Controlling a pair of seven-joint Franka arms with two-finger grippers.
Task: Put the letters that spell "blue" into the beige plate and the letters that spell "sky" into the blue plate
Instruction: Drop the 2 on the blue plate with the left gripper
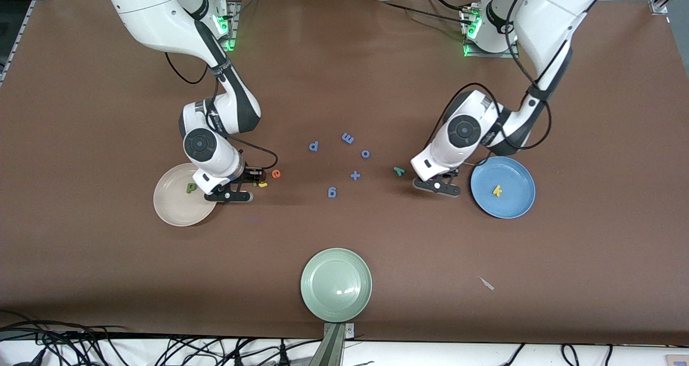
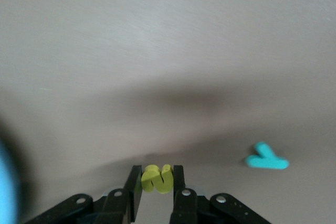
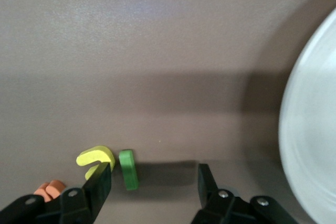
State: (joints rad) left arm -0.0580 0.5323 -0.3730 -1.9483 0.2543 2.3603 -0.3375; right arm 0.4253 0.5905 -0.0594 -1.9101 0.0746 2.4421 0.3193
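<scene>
Nearest the camera sits a pale green plate [image 1: 336,284] on the brown worktop [image 1: 565,247], with nothing in it. Farther back, toward the right arm's end, the beige plate [image 1: 172,207] holds the dark green b [image 1: 191,188]. Just beside that plate the right hand [image 1: 229,195] is low at the worktop with its fingers [image 3: 100,182] spread fairly wide; the green l [image 3: 128,169] lies on the worktop between them, ungripped, nearer one finger. The yellow u [image 3: 95,157] touches the outside of that same finger, and the orange e [image 1: 276,174] lies just beside it on the worktop. Toward the left arm's end, the blue plate [image 1: 503,187] carries the yellow k [image 1: 497,191]. The left hand [image 1: 437,186] is just beside the blue plate, low over the worktop, its fingers [image 2: 135,184] pinched close on the yellow s [image 2: 157,178]. The teal-green y [image 1: 399,170] lies on the worktop near that hand. Five all-blue letters [image 1: 347,138] are scattered on the worktop between the two arms.
</scene>
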